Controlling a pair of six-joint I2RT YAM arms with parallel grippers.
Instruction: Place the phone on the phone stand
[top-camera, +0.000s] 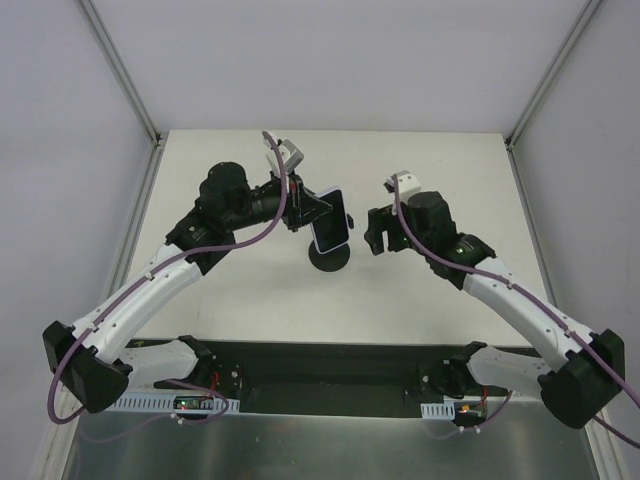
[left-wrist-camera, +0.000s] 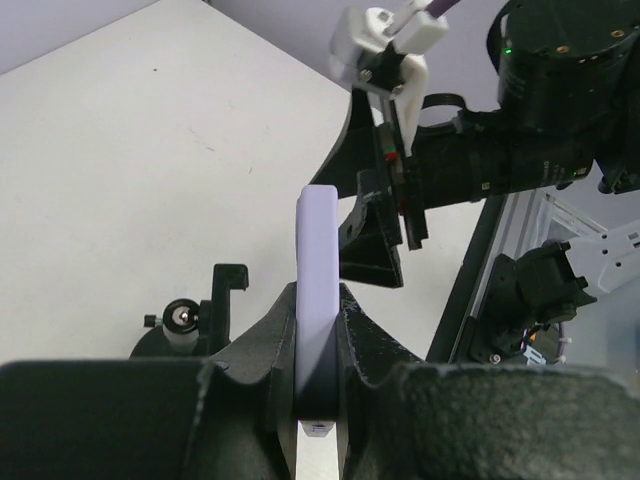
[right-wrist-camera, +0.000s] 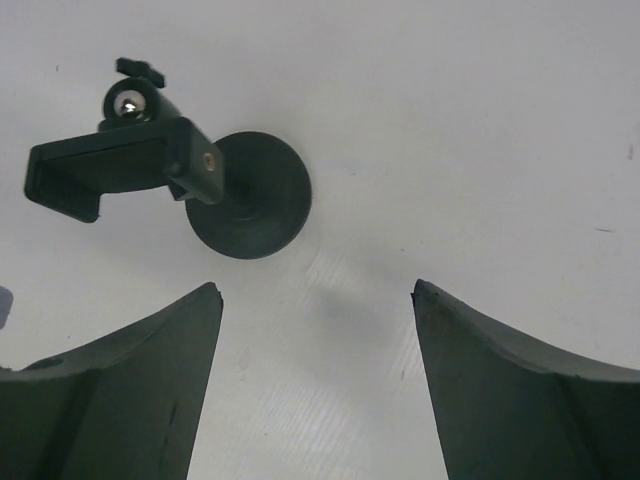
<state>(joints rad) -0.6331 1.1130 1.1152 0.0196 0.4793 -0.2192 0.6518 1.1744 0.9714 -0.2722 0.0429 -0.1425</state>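
Seen from the overhead camera, the phone (top-camera: 332, 222) stands tilted on edge a little above the middle of the frame. Its glossy dark face is ringed by a thin pale rim, and its left end is buried in the left gripper (top-camera: 316, 214), which is clamped on it. Just below, the phone stand (top-camera: 330, 264) shows part of its round black base and a small black piece jutting past the phone's right edge. Stem and clamp are mostly hidden behind the phone, so I cannot tell whether the two touch. The right gripper (top-camera: 377, 232) hangs just right of the phone, its black fingers blurring together from here, over the matte white table (top-camera: 250, 290). In the left wrist view the phone (left-wrist-camera: 318, 240) is edge-on, a smooth lavender strip rising from bottom centre, pinched between two black fingers (left-wrist-camera: 262, 345). The phone stand (left-wrist-camera: 185, 318) peeks out at lower left, mostly hidden: a shiny ball and one hooked prong. In the right wrist view the phone stand (right-wrist-camera: 250, 195) sits whole at upper left, with a matte disc base, a blocky bracket clamp and a metal ball. The right gripper (right-wrist-camera: 317, 290) is spread wide, its fingers (right-wrist-camera: 130, 390) cut off by the bottom edge, with only bare table between them. A lavender sliver at the left edge is too small to identify.
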